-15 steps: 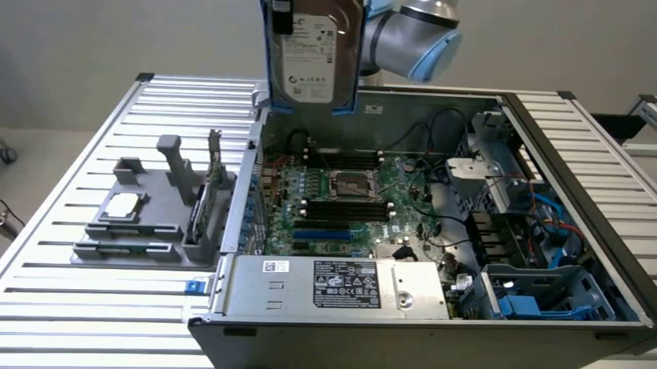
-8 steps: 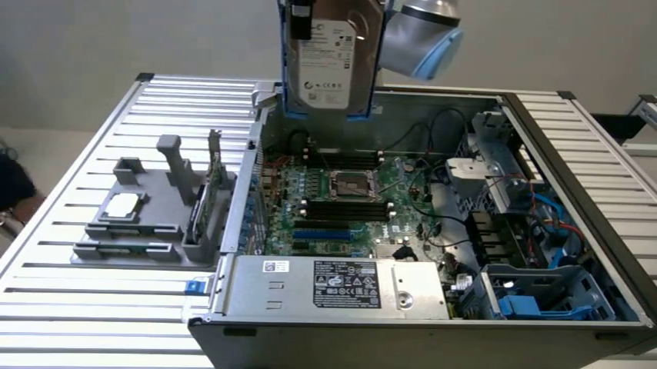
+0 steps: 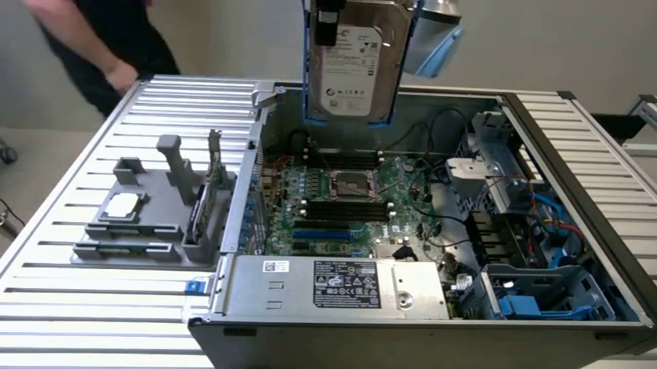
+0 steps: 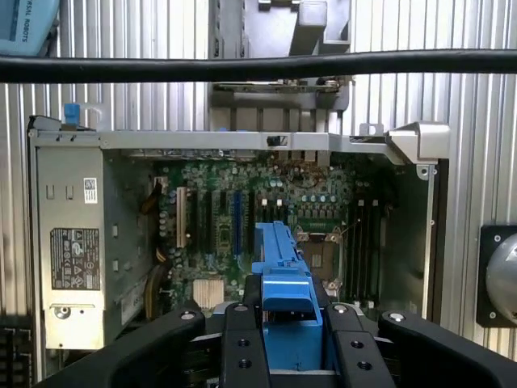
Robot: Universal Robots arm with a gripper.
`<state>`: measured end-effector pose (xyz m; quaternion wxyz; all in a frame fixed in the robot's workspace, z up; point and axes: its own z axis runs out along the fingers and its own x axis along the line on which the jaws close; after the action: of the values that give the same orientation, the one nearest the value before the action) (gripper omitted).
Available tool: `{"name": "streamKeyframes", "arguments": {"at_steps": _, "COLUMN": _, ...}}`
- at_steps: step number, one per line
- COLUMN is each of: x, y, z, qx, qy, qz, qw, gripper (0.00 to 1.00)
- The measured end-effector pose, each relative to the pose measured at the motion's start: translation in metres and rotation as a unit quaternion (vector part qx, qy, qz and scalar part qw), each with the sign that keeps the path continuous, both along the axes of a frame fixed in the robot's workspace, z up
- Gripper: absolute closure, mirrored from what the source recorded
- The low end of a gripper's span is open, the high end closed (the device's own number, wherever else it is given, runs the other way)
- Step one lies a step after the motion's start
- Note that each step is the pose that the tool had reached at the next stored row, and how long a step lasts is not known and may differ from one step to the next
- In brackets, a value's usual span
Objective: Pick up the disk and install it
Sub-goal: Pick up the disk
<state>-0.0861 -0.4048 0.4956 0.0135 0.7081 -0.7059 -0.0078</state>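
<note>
Ribbed metal counter (image 3: 61, 307) carries a grey fixture (image 3: 144, 223) at nine o'clock in the exterior view and the open computer case (image 3: 411, 342) at centre. At twelve o'clock the pincer (image 4: 287, 315) is clenched on the disk (image 3: 349, 69), which hangs beneath it, long axis upright, above the motherboard (image 3: 349, 200). A blue-fitted drive bay (image 3: 544, 296) lies toward four o'clock from the disk.

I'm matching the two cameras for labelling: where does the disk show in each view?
Exterior view: the disk hangs upright at the top middle, above the motherboard.
Wrist view: the disk, blue edge toward the camera, sits clamped in the pincer, in front of the motherboard.
Shared landmark: the grey labelled power supply box.
</note>
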Motion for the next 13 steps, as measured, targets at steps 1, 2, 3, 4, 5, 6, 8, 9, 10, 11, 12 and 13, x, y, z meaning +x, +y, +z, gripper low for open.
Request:
{"name": "streamKeyframes", "arguments": {"at_steps": 1, "x": 0.003, "y": -0.0018, "z": 0.0000, "qx": 0.0001, "qy": 0.0002, "qz": 0.000, "qw": 1.0000, "gripper": 0.67}}
{"name": "streamKeyframes", "arguments": {"at_steps": 2, "x": 0.007, "y": -0.0036, "z": 0.0001, "qx": 0.0002, "qy": 0.0005, "qz": 0.000, "qw": 1.0000, "gripper": 0.67}}
{"name": "streamKeyframes", "arguments": {"at_steps": 3, "x": 0.010, "y": -0.0054, "z": 0.0002, "qx": 0.0002, "qy": 0.0007, "qz": 0.000, "qw": 1.0000, "gripper": 0.67}}
{"name": "streamKeyframes", "arguments": {"at_steps": 4, "x": 0.014, "y": -0.0072, "z": 0.0002, "qx": 0.0004, "qy": 0.0008, "qz": 0.000, "qw": 1.0000, "gripper": 0.67}}
{"name": "streamKeyframes", "arguments": {"at_steps": 5, "x": 0.018, "y": -0.0090, "z": 0.0003, "qx": 0.0005, "qy": 0.0009, "qz": 0.000, "qw": 1.0000, "gripper": 0.67}}
{"name": "streamKeyframes", "arguments": {"at_steps": 6, "x": 0.021, "y": -0.0107, "z": 0.0003, "qx": 0.0006, "qy": 0.0010, "qz": 0.000, "qw": 1.0000, "gripper": 0.67}}
{"name": "streamKeyframes", "arguments": {"at_steps": 8, "x": 0.029, "y": -0.0141, "z": 0.0003, "qx": 0.0009, "qy": 0.0010, "qz": 0.000, "qw": 1.0000, "gripper": 0.67}}
{"name": "streamKeyframes", "arguments": {"at_steps": 9, "x": 0.033, "y": -0.0158, "z": 0.0004, "qx": 0.0010, "qy": 0.0011, "qz": 0.000, "qw": 1.0000, "gripper": 0.67}}
{"name": "streamKeyframes", "arguments": {"at_steps": 10, "x": 0.038, "y": -0.0176, "z": 0.0003, "qx": 0.0011, "qy": 0.0011, "qz": 0.000, "qw": 1.0000, "gripper": 0.67}}
{"name": "streamKeyframes", "arguments": {"at_steps": 11, "x": 0.042, "y": -0.0196, "z": 0.0003, "qx": 0.0013, "qy": 0.0010, "qz": 0.000, "qw": 1.0000, "gripper": 0.67}}
{"name": "streamKeyframes", "arguments": {"at_steps": 12, "x": 0.047, "y": -0.0214, "z": 0.0003, "qx": 0.0014, "qy": 0.0010, "qz": 0.000, "qw": 1.0000, "gripper": 0.67}}
{"name": "streamKeyframes", "arguments": {"at_steps": 13, "x": 0.051, "y": -0.0231, "z": 0.0003, "qx": 0.0015, "qy": 0.0010, "qz": 0.000, "qw": 1.0000, "gripper": 0.67}}
